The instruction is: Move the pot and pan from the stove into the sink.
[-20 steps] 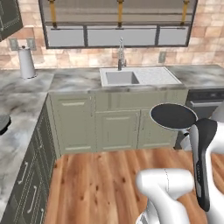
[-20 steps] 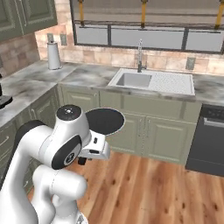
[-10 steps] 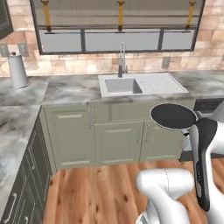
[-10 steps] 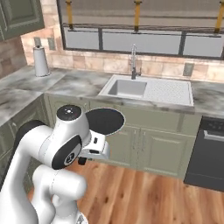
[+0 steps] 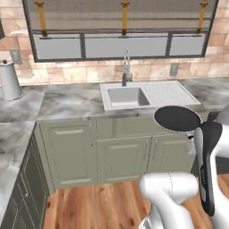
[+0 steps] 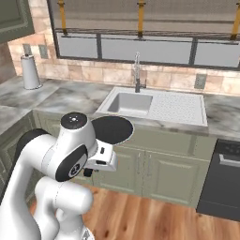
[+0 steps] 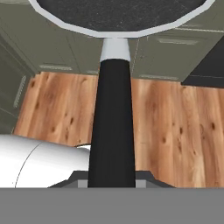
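From the left base camera, the pan [image 5: 177, 119] rides level in mid-air in front of the green lower cabinets [image 5: 109, 154], just below the edge of the marble counter [image 5: 71, 105] and to the right of the sink [image 5: 147, 95], whose white basin sits under a chrome faucet [image 5: 126, 68]. The arm's white links rise at lower right, and a pale canister [image 5: 10, 81] stands on the counter at far left.

From the right base camera, the pan [image 6: 110, 130] shows as a dark disc beyond the arm's shoulder, held over the floor and short of the sink [image 6: 157, 106]; a paper towel roll [image 6: 31, 72] stands on the counter at left and a dark dishwasher front [image 6: 223, 180] sits at lower right.

In the hand camera, the gripper [image 7: 112, 183] is clamped on the pan's long black handle [image 7: 112, 127], which runs straight up the frame to the pale-rimmed pan [image 7: 119, 16] at the top edge, with wooden floorboards [image 7: 170, 122] and cabinet fronts below it
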